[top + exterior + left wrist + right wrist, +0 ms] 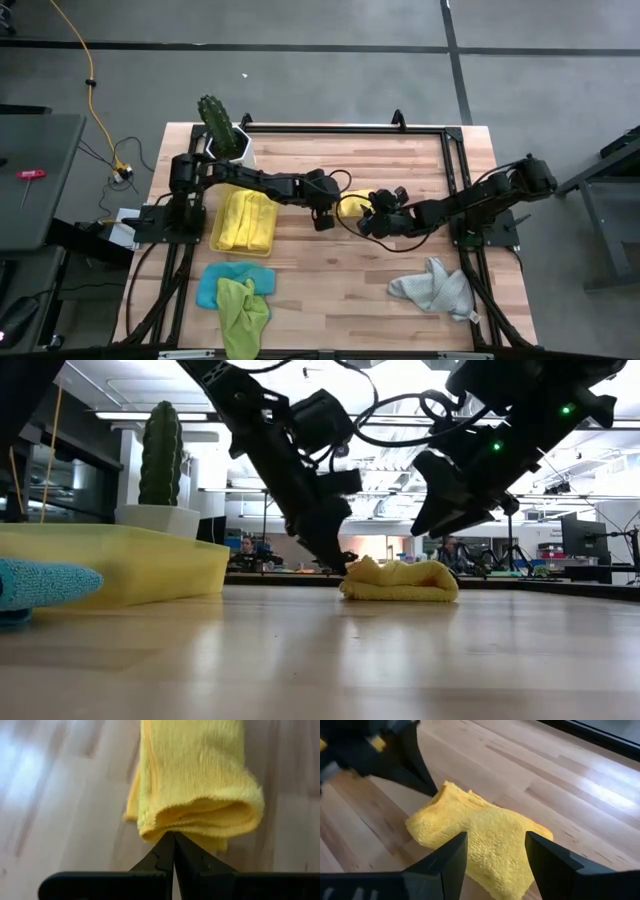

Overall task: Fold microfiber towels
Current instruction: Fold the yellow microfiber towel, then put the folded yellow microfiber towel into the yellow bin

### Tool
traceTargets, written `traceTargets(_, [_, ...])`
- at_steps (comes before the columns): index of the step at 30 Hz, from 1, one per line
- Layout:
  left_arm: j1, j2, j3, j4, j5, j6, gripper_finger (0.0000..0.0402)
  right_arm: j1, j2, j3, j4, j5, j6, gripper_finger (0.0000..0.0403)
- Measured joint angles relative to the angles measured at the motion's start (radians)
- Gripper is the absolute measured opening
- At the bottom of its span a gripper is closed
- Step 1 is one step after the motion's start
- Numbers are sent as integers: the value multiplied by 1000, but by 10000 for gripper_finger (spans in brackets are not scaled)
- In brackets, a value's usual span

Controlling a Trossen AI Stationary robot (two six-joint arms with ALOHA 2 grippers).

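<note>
Yellow microfiber towel (pixel 480 840), fuzzy folded bundle on wood table (pixel 340 280), left gripper (pixel 173 851) jaws closed on towel's edge, right gripper (pixel 495 852) jaws spread above.

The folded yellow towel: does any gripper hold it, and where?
The left gripper holds the folded yellow microfiber towel. Left gripper, shut, pinches its edge; right gripper is open above it.

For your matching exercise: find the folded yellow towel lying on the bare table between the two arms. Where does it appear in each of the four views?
High view: folded yellow towel at table centre, between both arms.
Low view: towel right of centre on the wood.
Left wrist view: towel fills the upper middle.
Right wrist view: towel at centre.
Shared landmark: the shut left claw, its tips at the towel's edge.
</note>
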Motion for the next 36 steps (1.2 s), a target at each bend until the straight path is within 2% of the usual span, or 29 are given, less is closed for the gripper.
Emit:
traceTargets(8, [-8,-91,1,-79,-21,-14,1,5,0,-10,-72,-3,2,193])
traceTargets(11, [-15,-125,1,-66,-20,-15,1,14,0,-39,-61,-8,2,193])
traceTargets(14, [-26,-128,2,18,-17,20,1,23,0,-94,22,-9,3,193])
traceTargets(22, [-15,-32,2,196,65,50,1,13,0,-228,329,-9,-25,193])
traceTargets(28, [4,83,1,284,63,76,1,-12,0,-254,400,3,-35,189])
traceTargets(32, [18,128,1,301,62,76,0,-23,0,-254,437,5,-68,150])
traceTargets(36, [29,137,2,291,60,75,0,-39,0,-254,427,-26,-66,72])
